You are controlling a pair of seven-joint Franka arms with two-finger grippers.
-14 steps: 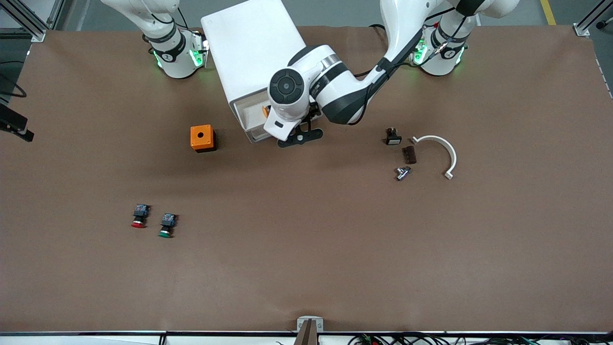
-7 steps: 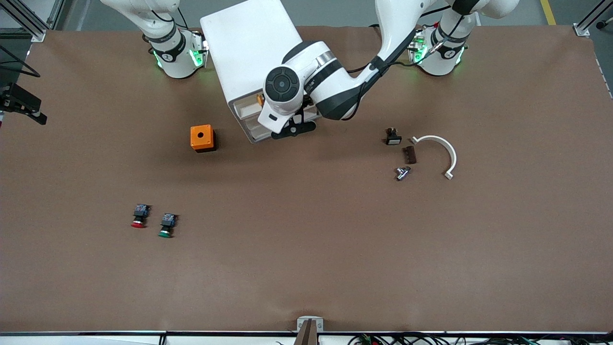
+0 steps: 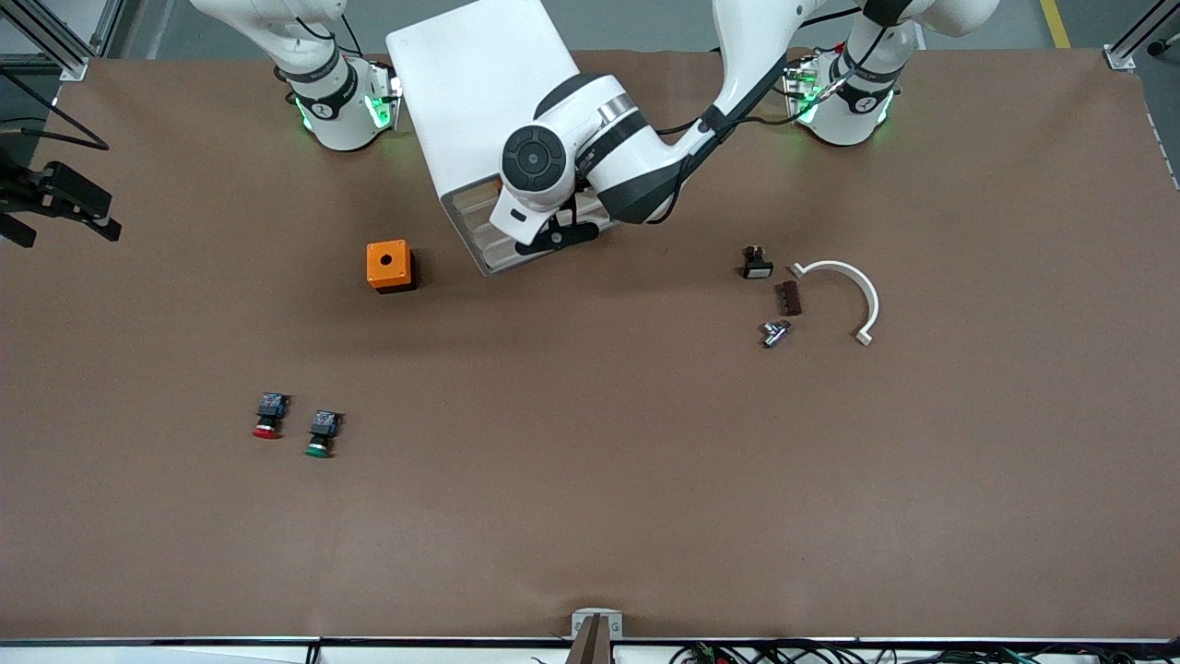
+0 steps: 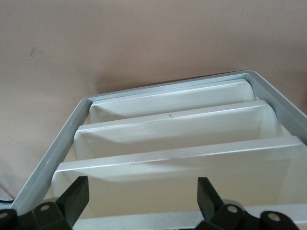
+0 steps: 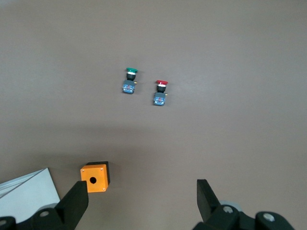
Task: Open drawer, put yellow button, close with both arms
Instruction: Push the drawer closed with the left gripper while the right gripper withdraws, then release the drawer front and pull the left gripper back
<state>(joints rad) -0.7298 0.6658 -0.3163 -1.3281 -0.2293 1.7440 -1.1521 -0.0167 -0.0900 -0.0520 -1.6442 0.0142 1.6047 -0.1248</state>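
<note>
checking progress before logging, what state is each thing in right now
drawer: pushed in, looks closed
yellow button: on the table
left gripper: open, at the drawer front
right gripper: open, empty, high over the table
red button: lying on its side
green button: lying on its side

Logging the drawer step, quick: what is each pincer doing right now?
Left pincer: open, empty, at the cabinet's drawer fronts.
Right pincer: open, empty, over the table.

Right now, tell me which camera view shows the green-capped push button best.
The right wrist view: the green-capped push button lies unobstructed beside the red-capped button, cap and dark body distinct. The front view shows it clearly too, only smaller. The left wrist view shows just the white drawer cabinet.
</note>
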